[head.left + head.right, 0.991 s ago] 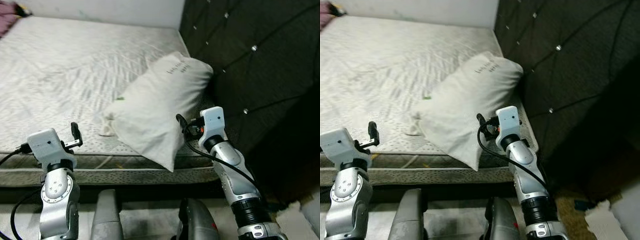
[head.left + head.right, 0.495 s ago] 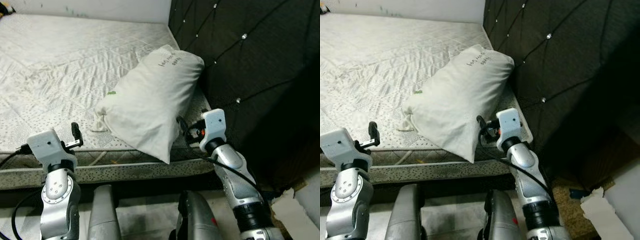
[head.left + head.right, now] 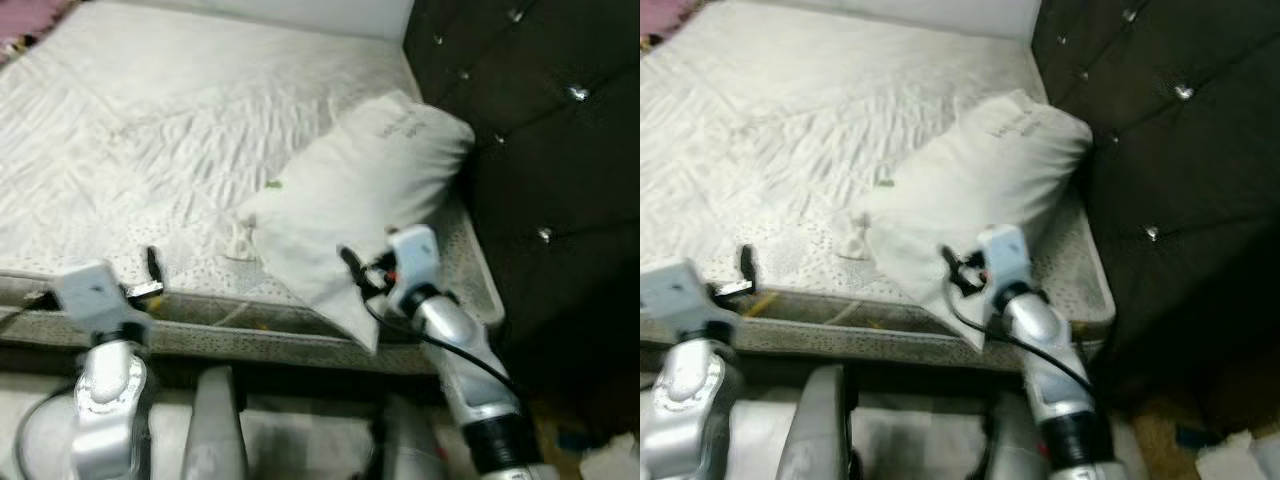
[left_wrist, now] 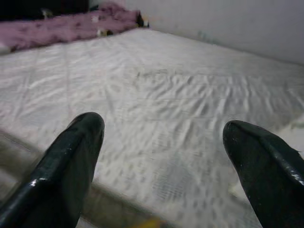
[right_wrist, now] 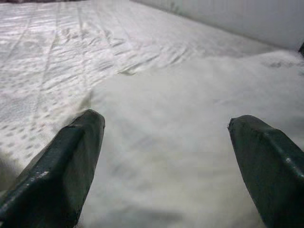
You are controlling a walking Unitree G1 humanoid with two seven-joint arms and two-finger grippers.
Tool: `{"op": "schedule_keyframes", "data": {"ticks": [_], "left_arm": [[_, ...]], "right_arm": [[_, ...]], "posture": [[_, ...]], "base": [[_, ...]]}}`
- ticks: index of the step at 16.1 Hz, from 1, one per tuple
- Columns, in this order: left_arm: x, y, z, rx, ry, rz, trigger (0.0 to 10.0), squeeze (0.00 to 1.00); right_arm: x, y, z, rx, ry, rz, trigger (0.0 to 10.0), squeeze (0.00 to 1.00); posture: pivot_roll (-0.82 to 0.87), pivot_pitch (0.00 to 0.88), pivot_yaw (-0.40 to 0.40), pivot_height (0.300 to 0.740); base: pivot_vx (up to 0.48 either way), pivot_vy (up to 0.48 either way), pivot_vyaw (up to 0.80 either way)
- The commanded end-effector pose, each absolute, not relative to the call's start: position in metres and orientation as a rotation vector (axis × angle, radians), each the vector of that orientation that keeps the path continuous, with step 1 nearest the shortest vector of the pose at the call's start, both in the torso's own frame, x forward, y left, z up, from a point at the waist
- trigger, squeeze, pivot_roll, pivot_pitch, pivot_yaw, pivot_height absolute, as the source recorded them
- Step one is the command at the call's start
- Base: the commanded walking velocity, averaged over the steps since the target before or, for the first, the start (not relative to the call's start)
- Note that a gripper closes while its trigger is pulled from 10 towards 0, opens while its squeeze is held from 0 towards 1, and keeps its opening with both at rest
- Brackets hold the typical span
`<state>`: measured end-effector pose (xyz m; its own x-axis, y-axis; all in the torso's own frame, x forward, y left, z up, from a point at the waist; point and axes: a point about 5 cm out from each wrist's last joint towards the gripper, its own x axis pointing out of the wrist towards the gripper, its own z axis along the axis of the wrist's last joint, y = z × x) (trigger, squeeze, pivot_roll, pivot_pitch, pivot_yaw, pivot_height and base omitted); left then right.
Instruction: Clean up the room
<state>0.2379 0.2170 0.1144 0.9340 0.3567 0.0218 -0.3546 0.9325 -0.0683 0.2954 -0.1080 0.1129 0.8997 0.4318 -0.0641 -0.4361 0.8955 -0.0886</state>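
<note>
Pincer work first: the right pincer [image 5: 166, 156] is spread wide, its two black fingers [image 5: 57, 166] apart, pointing at the near end of the pillow [image 3: 360, 190] and very close to it; I cannot tell whether they touch it. The right arm [image 3: 450, 340] reaches up from below at the bed's near edge. The left pincer [image 4: 161, 161] is also spread, held low by the near edge of the mattress [image 3: 150, 130] with nothing between its fingers. The pillow, white and plump, lies slantwise on the mattress, its far end beside the dark tufted headboard [image 3: 540, 130] and its near corner hanging over the bed's edge. The mattress is white and quilted. In the left wrist view, a purple cloth [image 4: 61, 28] lies along the far side of the bed.
</note>
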Motion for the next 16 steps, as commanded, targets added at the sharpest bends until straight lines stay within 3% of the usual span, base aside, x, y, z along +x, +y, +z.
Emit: {"op": "schedule_keyframes", "data": {"ticks": [1, 5, 7, 12, 16], "left_arm": [[0.245, 0.200, 0.116, -0.104, -0.039, 0.303, 10.0, 0.00], [0.248, 0.176, 0.114, -0.136, -0.007, 0.220, 10.0, 0.00], [0.247, 0.178, 0.111, -0.131, 0.019, 0.217, 10.0, 0.00], [0.247, 0.168, 0.099, -0.141, 0.145, 0.104, 10.0, 0.00], [0.239, 0.155, 0.103, -0.054, 0.151, -0.017, 10.0, 0.00]], "right_arm": [[0.295, -0.125, 0.110, -0.117, 0.075, 0.395, 10.0, 0.00], [0.304, -0.136, 0.112, -0.137, 0.074, 0.348, 10.0, 0.00], [0.305, -0.138, 0.111, -0.140, 0.081, 0.334, 10.0, 0.00], [0.299, -0.148, 0.107, -0.153, 0.098, 0.315, 10.0, 0.00], [0.285, -0.164, 0.096, -0.220, 0.196, 0.329, 10.0, 0.00]], "posture": [[0.04, 0.099, -0.096, 0.555], [0.05, 0.108, -0.092, 0.555], [0.05, 0.103, -0.084, 0.555], [0.05, 0.103, -0.074, 0.536], [0.06, 0.109, -0.068, 0.536]], "base": [[0.458, 0.000, 0.00], [0.000, 0.000, 0.00], [0.000, 0.000, 0.00], [0.000, 0.000, 0.00], [0.000, 0.000, 0.00]]}}
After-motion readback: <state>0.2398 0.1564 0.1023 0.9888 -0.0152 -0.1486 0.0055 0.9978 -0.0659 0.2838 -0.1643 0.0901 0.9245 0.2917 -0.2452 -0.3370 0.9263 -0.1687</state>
